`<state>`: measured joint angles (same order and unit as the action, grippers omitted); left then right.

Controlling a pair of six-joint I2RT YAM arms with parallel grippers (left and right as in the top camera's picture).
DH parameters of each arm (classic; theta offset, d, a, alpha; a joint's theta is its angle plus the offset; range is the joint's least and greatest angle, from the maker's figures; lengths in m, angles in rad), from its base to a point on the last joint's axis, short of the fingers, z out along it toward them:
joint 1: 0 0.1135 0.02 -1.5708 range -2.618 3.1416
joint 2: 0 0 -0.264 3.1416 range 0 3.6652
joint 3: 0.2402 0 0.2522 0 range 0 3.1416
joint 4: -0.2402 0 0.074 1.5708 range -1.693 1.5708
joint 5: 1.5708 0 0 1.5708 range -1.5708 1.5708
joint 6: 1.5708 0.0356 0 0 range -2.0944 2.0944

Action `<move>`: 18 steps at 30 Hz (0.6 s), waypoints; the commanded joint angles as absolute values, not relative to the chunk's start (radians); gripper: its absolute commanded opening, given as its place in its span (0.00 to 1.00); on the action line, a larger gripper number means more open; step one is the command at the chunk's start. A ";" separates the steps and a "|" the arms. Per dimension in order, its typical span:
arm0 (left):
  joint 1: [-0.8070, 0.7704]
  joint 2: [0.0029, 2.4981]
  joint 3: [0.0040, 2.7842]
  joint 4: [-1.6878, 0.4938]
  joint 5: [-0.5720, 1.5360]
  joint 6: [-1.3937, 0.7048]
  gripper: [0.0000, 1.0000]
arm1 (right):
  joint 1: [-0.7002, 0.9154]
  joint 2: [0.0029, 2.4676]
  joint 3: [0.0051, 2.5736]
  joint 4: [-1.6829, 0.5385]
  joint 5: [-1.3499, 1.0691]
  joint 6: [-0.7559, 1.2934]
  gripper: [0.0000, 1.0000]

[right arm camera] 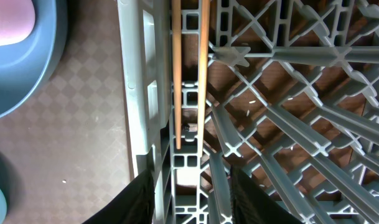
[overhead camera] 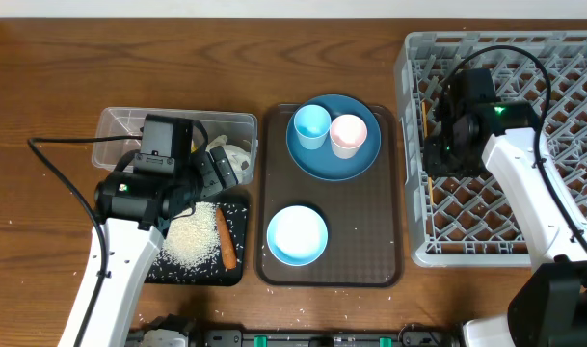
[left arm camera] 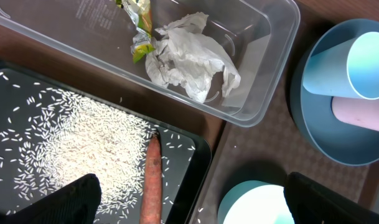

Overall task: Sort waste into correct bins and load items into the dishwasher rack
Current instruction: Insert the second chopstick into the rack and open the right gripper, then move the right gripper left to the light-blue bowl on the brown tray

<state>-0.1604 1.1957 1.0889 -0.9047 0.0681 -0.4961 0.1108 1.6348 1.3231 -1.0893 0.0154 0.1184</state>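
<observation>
Wooden chopsticks [right arm camera: 175, 74] clearest from right wrist.

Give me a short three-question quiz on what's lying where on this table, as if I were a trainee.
1. True or false: the light blue cup and the pink cup both sit on the blue plate.
2. Where do the chopsticks lie?
3. What shares the black tray with the rice? A: the pink cup. B: a carrot. C: the chopsticks.

Key
1. True.
2. In the grey rack, along one side wall.
3. B.
</observation>
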 commanded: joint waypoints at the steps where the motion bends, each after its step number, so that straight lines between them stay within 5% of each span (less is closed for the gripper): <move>1: -0.156 1.201 1.103 -0.904 0.052 -0.487 0.96 | 0.106 1.612 1.344 -1.092 0.018 0.119 0.37; 18: -0.156 1.201 1.103 -0.903 0.052 -0.487 0.96 | 0.108 1.612 1.343 -1.090 -0.226 0.120 0.33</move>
<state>-0.1604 1.1961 1.0889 -0.9043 0.0681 -0.4961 0.1108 1.6348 1.3231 -1.0889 -0.0952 0.1192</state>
